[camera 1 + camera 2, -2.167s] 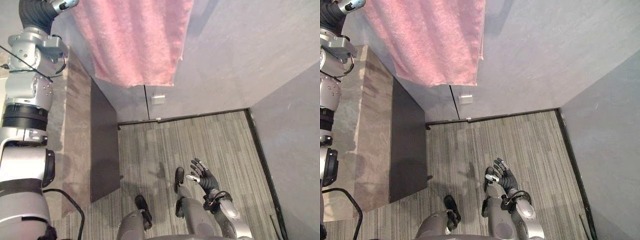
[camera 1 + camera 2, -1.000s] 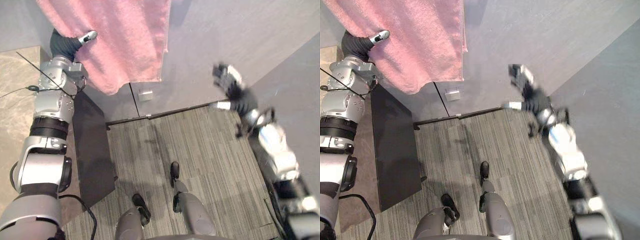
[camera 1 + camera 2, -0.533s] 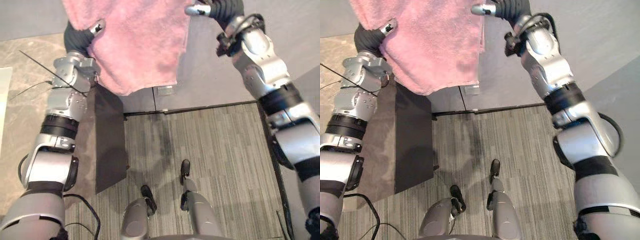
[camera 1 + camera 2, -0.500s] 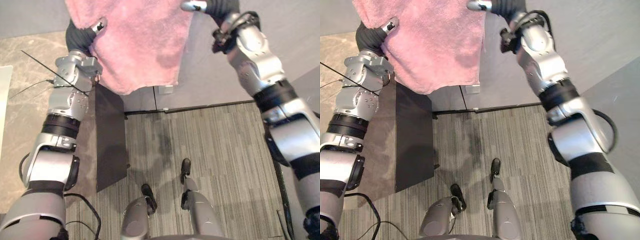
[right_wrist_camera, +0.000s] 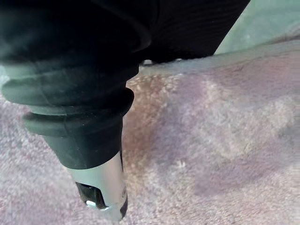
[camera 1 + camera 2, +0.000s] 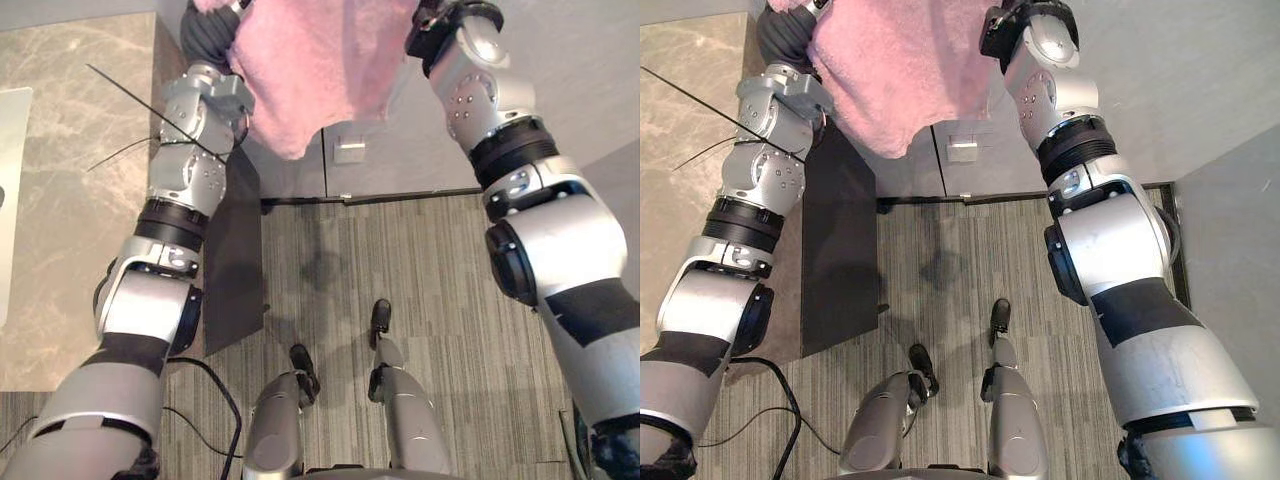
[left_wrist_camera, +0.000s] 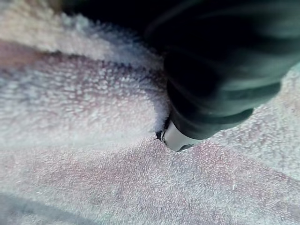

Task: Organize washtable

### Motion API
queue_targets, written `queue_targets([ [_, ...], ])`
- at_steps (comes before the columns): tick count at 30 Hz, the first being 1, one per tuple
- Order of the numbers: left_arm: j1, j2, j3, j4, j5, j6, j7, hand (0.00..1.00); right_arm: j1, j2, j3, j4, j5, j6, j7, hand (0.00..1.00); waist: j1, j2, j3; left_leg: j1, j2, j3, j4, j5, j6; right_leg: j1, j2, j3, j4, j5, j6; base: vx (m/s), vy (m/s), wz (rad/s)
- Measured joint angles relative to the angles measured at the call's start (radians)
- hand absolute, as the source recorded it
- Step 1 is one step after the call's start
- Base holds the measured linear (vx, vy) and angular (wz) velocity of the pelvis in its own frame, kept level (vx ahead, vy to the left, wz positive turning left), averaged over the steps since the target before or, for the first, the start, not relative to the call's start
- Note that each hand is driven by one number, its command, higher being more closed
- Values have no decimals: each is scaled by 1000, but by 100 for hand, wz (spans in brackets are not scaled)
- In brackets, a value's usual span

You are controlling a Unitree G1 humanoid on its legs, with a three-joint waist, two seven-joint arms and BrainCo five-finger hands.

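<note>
A pink towel (image 6: 310, 70) hangs in the air in front of the grey wall, its lower edge bunched to a point. My left hand (image 6: 205, 25) is raised at the towel's upper left corner. In the left wrist view its thumb (image 7: 178, 138) presses into the pile of the towel (image 7: 93, 108), and its fingers are buried in the cloth. My right arm reaches up to the towel's upper right corner. In the right wrist view my right hand (image 5: 101, 187) lies against the towel (image 5: 211, 126).
A beige marble counter (image 6: 70, 150) runs along the left, with a pale basin edge (image 6: 8, 200) at its far left. Its dark side panel (image 6: 235, 260) drops to the striped carpet (image 6: 430, 260). A white wall socket (image 6: 348, 152) sits low on the wall.
My right arm has swung up from beside my leg to the towel's upper right corner. The towel now hangs narrower and more bunched. The view has shifted.
</note>
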Motion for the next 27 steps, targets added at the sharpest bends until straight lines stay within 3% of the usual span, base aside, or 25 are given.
queue_targets([
  [4, -6, 9, 2, 0, 1, 0, 0, 100, -31, -10, -4, -11, -45, 0, -9, 100, -1, 0, 1, -5, -2, 12, 22, -10, 11, 0, -3, 2, 0, -13, -40, -21, 78, -2],
  [9, -15, 70, 4, -5, 8, 0, -14, 100, -24, -69, -3, -46, -117, 0, 1, 100, -5, 0, 1, -4, -4, 17, 38, -16, 12, 2, -2, 6, 0, -13, -40, -31, 75, -5],
  [14, -45, 70, 18, -5, 21, 0, -25, 100, 0, -83, -1, -96, -133, -1, 12, 100, -7, 0, 1, 5, -2, 28, 53, -26, 17, 13, -3, 14, 0, -16, -44, -58, 74, -7],
  [16, -45, 70, 29, -5, 22, 0, -28, 100, 7, -82, 6, -100, -133, -1, 15, 100, -3, -1, 1, 9, -2, 33, 62, -32, 18, 22, -7, 7, -1, -57, -90, -85, 46, -3],
  [20, -45, 72, 37, -6, 21, 0, -32, 100, 31, -82, 37, -130, -133, -2, 28, 100, -1, -1, 1, 11, 5, 30, 70, -32, 16, 30, -1, -5, -3, -92, -71, -89, 31, 2],
  [27, -45, 73, 37, 0, 21, 1, -46, 100, 53, -81, 40, -130, -133, -10, 49, 100, -2, -1, 1, 23, 33, 23, 66, -38, 1, 38, 16, -25, 0, -72, -71, -7, 67, -3],
])
